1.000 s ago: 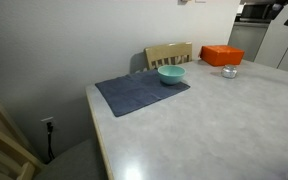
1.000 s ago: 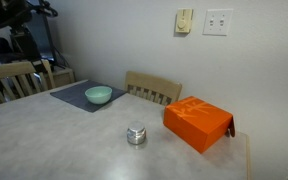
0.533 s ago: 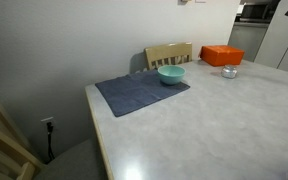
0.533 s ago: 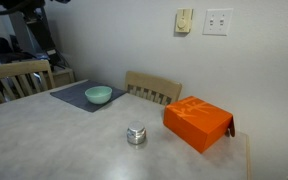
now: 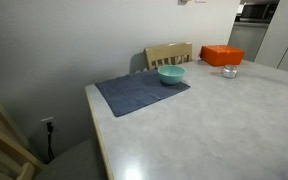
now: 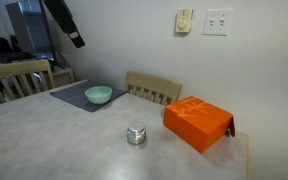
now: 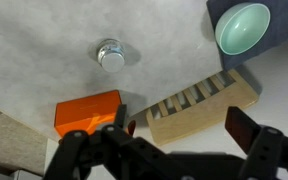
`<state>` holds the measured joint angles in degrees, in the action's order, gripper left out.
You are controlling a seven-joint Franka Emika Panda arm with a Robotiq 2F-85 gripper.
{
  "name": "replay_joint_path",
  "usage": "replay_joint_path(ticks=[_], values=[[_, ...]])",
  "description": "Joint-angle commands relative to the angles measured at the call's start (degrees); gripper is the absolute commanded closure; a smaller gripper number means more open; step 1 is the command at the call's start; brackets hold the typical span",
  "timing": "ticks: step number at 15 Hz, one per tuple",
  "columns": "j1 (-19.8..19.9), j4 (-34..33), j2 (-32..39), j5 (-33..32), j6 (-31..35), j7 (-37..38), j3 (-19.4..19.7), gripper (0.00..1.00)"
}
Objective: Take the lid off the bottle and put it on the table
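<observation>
The bottle is a small squat silver container that stands upright on the pale table, next to the orange box. It also shows in an exterior view and from above in the wrist view. The lid is on the bottle's top but is too small to make out clearly. My gripper is open and empty. It hangs high above the chair back, well away from the bottle. My arm shows at the upper left in an exterior view.
An orange rectangular box lies near the table's far corner. A teal bowl sits on a dark blue-grey placemat. A wooden chair stands behind the table against the wall.
My arm has swung up and to the right in one exterior view and has left the other at the top right. The bottle, box and bowl have not moved.
</observation>
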<state>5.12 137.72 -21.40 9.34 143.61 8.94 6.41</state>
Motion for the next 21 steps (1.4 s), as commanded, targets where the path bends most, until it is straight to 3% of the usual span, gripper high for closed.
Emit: replay_joint_path(ticks=[1,2,6,11,16,21], values=[[2.20,-6.46,5.01,0.20,-4.51,0.51,1.83,0.00],[1.42,-2.25,1.48,0.22,-1.44,0.20,0.73,0.00],[1.54,-2.93,1.94,0.20,-1.73,0.17,0.76,0.00],[3.46,-12.98,4.78,-0.50,-25.02,0.72,3.74,0.00],[5.58,-29.26,11.57,-7.49,-47.46,5.83,3.54,0.00],[4.41,-40.80,23.57,-11.63,-54.21,5.76,3.11,0.00]])
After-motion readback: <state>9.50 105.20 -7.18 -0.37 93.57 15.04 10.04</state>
